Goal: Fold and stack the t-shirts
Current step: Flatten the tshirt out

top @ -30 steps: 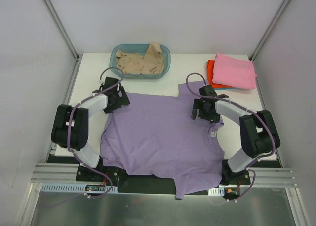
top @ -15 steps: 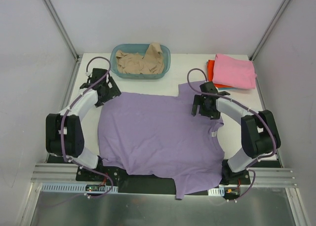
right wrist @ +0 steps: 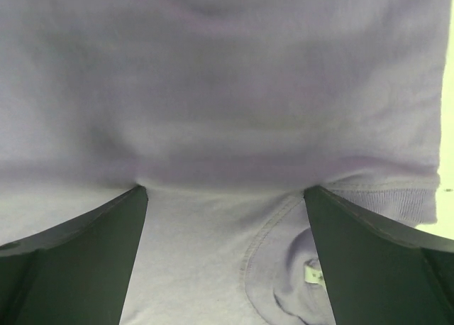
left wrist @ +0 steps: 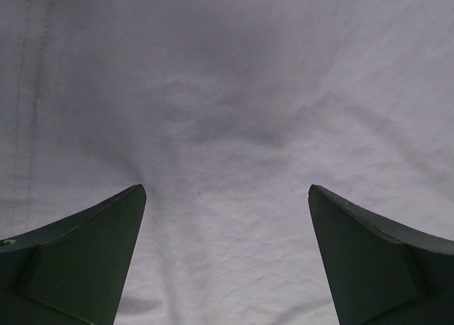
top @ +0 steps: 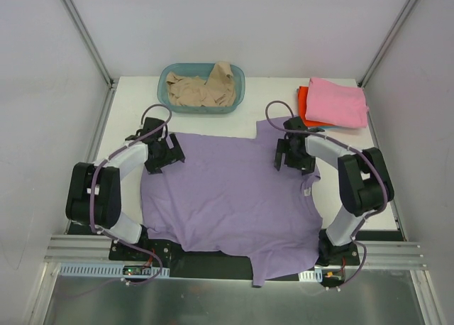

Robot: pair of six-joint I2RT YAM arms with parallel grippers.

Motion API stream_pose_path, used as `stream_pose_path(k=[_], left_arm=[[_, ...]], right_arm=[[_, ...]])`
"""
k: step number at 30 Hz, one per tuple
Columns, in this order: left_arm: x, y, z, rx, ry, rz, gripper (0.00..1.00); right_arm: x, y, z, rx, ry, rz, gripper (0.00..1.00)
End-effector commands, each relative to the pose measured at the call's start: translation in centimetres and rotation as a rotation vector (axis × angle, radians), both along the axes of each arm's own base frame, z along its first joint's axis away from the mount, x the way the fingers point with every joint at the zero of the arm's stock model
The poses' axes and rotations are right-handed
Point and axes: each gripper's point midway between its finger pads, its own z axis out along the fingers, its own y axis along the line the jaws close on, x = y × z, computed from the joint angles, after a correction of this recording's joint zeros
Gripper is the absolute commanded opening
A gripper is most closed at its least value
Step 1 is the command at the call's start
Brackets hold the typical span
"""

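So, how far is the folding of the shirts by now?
Done: the pink shirt lies folded on the orange-red and blue shirts at the far right. In hand: the lavender shirt lies spread flat, unfolded, with the left tool and right tool open over its far part. Left: folding it, then the beige shirt, crumpled in the basket.

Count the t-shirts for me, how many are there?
5: lavender one spread on the table, pink one folded atop the orange-red and blue ones far right, beige one crumpled in the basket. More may hide there.
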Motion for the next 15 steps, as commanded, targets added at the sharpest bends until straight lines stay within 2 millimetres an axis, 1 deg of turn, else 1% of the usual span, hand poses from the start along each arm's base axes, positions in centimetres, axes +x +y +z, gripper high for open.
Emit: stream_pose_path(k=[1,2,3,4,5,6,7,8,9,10,11,12,13,14,15], left_arm=[[2.0,0.8,-0.4,0.012,-0.003,0.013,0.99],[2.2,1.0,-0.6,0.016,0.004,0.019,0.99],[2.3,1.3,-1.3,0.016,0.027,0.024,0.99],[2.7,1.5,-1.3,0.014,0.026,0.031,0.99],[2.9,1.6,-1.5,0.008,0.033,0.036,0.99],[3.0,2.1,-1.9,0.009,0.048,0.051,0.99],[3.5,2.2,-1.7,0.009,0.039,0.054,0.99],[3.8,2.5,-1.7,0.011,0.037,0.058,0.99],[4.1,2.7,-1.9,0.016,0.041,0.057,0.99],[4.8,2.9,-1.5,0.016,0.027,0.063,0.99],[5.2,3.1,-1.4,0.016,0.024,0.064,0.99],[5.5,3.3,-1.8,0.015,0.033,0.063,0.99],[6.5,3.6,-1.3,0.012,0.016,0.072,0.99],[6.9,3.6,-1.3,0.007,0.016,0.074,0.99],[7.2,3.4,-1.7,-0.008,0.028,0.070,0.99]], right_arm=[[2.6,0.1,-0.2,-0.016,0.029,-0.008,0.97],[3.1,0.2,-0.1,-0.011,0.030,-0.008,0.97],[4.2,0.3,0.2,0.000,0.020,-0.010,0.97],[4.3,0.4,-0.5,0.006,0.047,-0.004,0.97],[4.7,0.4,-0.5,0.007,0.053,-0.003,0.97],[6.1,0.6,0.2,0.011,0.031,-0.003,0.97],[6.4,0.5,0.3,0.006,0.038,0.009,0.97],[6.7,0.5,-0.2,0.004,0.055,0.013,0.97],[7.2,0.5,0.0,0.007,0.054,0.017,0.97],[8.3,0.9,0.7,0.019,0.038,0.026,0.97],[8.7,0.9,0.3,0.013,0.048,0.037,0.97],[9.3,0.9,0.4,0.013,0.043,0.038,0.97],[10.5,1.3,1.0,0.023,0.016,0.041,0.97],[11.2,1.1,1.2,0.025,0.008,0.046,0.97],[11.6,1.2,0.6,0.025,0.021,0.050,0.97]])
